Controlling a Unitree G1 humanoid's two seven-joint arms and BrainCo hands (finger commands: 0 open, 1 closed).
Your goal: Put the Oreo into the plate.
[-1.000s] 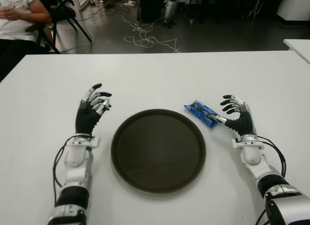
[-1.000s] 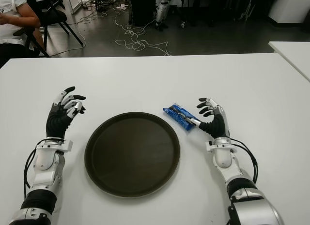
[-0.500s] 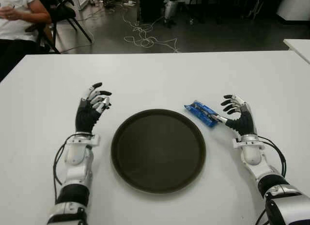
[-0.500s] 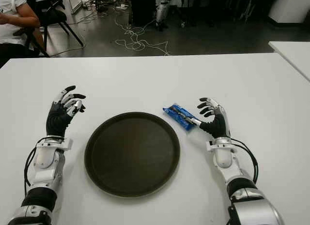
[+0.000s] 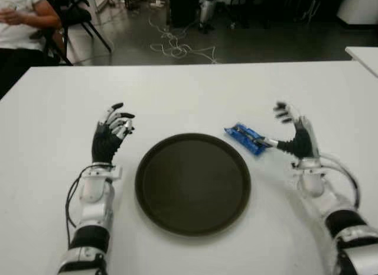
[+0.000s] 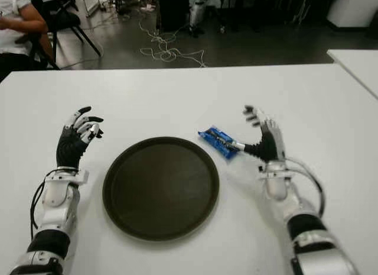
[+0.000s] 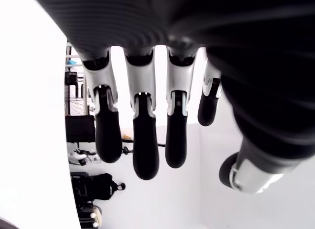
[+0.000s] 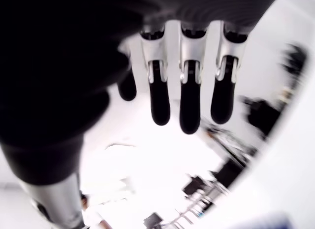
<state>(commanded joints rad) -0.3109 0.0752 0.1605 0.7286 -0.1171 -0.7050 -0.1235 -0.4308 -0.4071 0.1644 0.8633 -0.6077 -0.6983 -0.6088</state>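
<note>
Blue Oreo pack (image 5: 247, 138) beside plate (image 5: 192, 183), right robot hand (image 5: 294, 135) open, thumb at it

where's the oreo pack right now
The Oreo pack lies on the white table, just off the dark plate's far-right rim, with the open right hand beside it on its right.

Black-and-silver left hand (image 5: 111, 135), right hand (image 5: 296, 135), black cables

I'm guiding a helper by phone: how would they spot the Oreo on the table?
On the white table find the big round dark plate. Just off its far right rim, between it and the right hand, lies the Oreo: a small blue packet, the only coloured thing there.
</note>
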